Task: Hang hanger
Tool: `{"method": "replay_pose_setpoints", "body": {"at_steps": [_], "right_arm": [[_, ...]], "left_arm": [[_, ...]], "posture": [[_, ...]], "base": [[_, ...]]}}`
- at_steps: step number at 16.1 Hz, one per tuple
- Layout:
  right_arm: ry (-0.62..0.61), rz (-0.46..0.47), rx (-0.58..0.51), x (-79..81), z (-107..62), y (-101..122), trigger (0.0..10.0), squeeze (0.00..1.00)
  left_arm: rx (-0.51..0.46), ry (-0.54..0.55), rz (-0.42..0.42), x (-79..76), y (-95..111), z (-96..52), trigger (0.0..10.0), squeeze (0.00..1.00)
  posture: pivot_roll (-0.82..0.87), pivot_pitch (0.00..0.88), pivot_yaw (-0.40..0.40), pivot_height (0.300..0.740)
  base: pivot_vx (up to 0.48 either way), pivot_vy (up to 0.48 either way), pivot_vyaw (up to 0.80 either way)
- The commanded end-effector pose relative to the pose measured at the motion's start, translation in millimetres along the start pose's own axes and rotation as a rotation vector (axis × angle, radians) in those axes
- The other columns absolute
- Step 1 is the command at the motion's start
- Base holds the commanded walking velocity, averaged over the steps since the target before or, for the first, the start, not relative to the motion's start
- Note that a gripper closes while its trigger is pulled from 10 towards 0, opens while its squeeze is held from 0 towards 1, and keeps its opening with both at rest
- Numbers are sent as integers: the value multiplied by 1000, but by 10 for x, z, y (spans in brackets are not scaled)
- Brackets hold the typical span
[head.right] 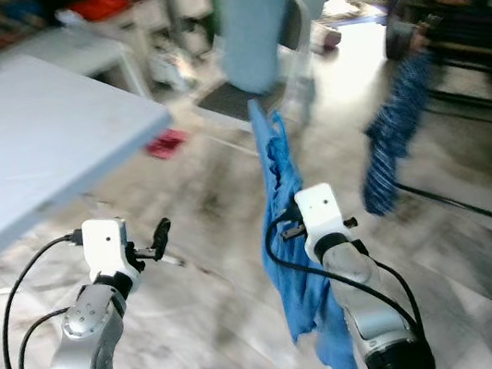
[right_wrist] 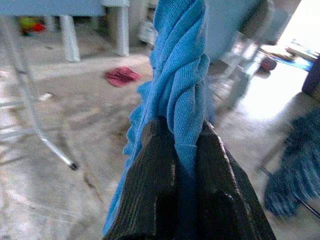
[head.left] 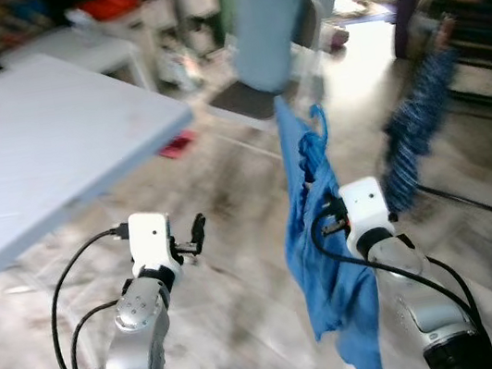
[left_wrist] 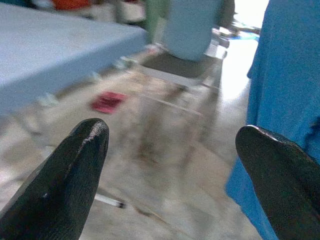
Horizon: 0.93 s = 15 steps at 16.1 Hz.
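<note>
Right claw [right_wrist: 182, 165] is clamped on the blue garment [head.left: 320, 266] with its hanger hook [head.left: 318, 122] showing above, left claw [left_wrist: 170, 175] gapes wide and empty, so the carrying is underway and the hanging itself is not yet done.

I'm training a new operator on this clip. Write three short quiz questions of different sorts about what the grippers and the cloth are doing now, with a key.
1. True or false: the right gripper is shut on the blue cloth.
2. Multiple choice: the left gripper is (A) open and holds nothing, (B) shut on the cloth, (C) gripping the table.
3. Short answer: what blue part sticks up above the cloth near the chair?

Key
1. True; the cloth is pinched between its jaws.
2. A; its jaws stand wide apart over bare floor.
3. The hanger hook.
</note>
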State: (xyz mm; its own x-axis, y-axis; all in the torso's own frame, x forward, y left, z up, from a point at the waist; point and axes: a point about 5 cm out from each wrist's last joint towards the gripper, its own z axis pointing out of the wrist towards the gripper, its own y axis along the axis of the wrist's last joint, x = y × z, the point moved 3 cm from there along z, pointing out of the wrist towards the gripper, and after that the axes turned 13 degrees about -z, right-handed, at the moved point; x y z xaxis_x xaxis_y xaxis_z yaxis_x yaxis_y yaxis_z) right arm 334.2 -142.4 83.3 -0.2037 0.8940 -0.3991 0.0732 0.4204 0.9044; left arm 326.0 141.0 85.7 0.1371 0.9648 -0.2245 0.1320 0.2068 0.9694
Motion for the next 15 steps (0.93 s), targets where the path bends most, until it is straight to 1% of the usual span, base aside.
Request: {"method": "replay_pose_setpoints", "body": {"at_steps": [1, 3, 6, 7, 8, 10, 12, 13, 15], "right_arm": [[12, -9, -50, 5, 21, 118, 10000, 0], [22, -15, -60, 18, 27, 139, 10000, 0], [34, 1, -86, 24, 7, 168, 10000, 0], [39, 52, -108, 18, -32, 190, 10000, 0], [38, 61, -130, -12, -64, 210, 10000, 0], [38, 56, -131, -37, -59, 201, 10000, 0], [37, 19, -140, -94, 0, 217, 10000, 0], [19, 15, -138, -145, 26, 233, 10000, 0], [-6, 9, -137, -210, 39, 250, 10000, 0]], "left_arm": [[2, 7, -1, -1, -10, -12, 10000, 0], [6, 8, -1, -25, -42, -24, 10000, 0], [4, 18, 10, -42, -53, -34, 10000, 0], [-3, 40, 30, -1, -42, -75, 10000, 0], [2, 56, 10, 78, -41, -152, 10000, 0], [-3, 95, 18, 179, -44, -237, 10000, 0], [-13, 155, 47, 308, -49, -376, 10000, 0], [-15, 169, 55, 341, -46, -402, 10000, 0], [-16, 161, 74, 349, -30, -382, 10000, 0]], "posture": [[-110, 0, 11, 740], [-112, 0, 9, 740], [-106, 0, -1, 740], [-79, 0, -21, 740], [-61, 0, -39, 740], [-15, 0, -80, 740], [12, 0, -106, 740], [15, 0, -118, 740], [11, 0, -129, 740]], "base": [[0, 0, 800], [0, 0, 800], [0, 0, 800], [0, 0, 0], [0, 0, 0], [0, 0, 0], [0, 0, 0], [0, 0, 0], [0, 0, 0]]}}
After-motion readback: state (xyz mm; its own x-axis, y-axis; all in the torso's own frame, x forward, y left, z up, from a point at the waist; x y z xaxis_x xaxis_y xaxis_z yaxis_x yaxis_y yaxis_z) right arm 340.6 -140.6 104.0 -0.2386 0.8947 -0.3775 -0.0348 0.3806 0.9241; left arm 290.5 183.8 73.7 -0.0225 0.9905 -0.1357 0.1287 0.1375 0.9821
